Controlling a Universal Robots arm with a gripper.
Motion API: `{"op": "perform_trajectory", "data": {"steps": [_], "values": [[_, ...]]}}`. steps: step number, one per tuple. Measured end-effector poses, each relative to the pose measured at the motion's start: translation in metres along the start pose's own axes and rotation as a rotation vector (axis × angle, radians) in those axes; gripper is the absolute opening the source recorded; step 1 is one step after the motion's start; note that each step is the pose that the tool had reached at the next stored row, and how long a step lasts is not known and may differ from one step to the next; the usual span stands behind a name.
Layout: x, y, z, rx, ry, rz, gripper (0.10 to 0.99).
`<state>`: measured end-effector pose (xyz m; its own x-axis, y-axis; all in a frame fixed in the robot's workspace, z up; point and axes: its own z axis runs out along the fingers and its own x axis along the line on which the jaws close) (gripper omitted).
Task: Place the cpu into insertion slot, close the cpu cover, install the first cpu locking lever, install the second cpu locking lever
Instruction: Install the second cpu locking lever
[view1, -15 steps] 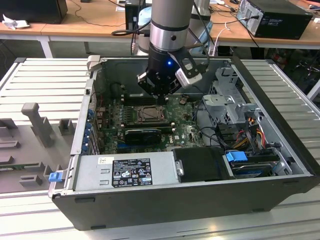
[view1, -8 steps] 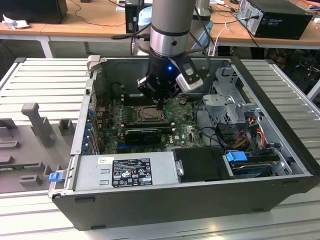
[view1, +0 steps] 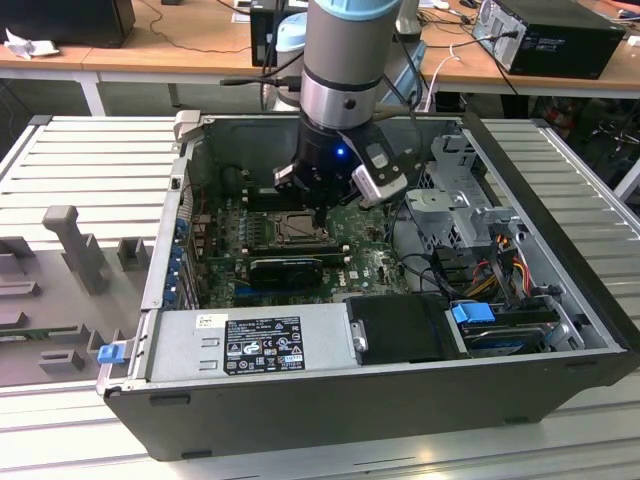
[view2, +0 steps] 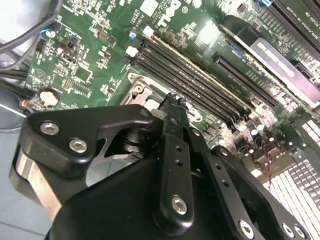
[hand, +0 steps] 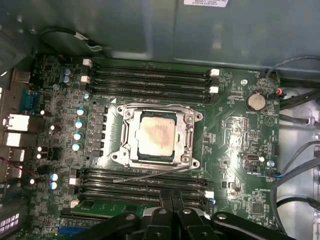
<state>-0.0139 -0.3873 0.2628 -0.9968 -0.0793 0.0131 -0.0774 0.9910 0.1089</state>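
Your arm stands upright inside the open computer case (view1: 560, 300), wrist pointing straight down. The pincer (view2: 172, 102) hangs just above the insertion slot (hand: 159, 137), fingers pressed narrow together and holding nothing. The cpu (hand: 157, 137) sits in the slot beneath it, cpu cover (hand: 189, 134) down around it — the pincer body hides much of the slot in the second wrist view.
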Motion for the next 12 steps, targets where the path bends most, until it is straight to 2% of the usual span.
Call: {"op": "perform_trajectory", "data": {"steps": [5, 8, 12], "values": [[0.0007, -0.0005, 0.0122, 0.000, 0.0000, 0.000, 0.106], [0.0028, -0.0004, 0.0125, -0.003, -0.0001, 0.000, 0.106], [0.0041, -0.0004, 0.0137, -0.023, -0.0017, -0.001, 0.106]]}}
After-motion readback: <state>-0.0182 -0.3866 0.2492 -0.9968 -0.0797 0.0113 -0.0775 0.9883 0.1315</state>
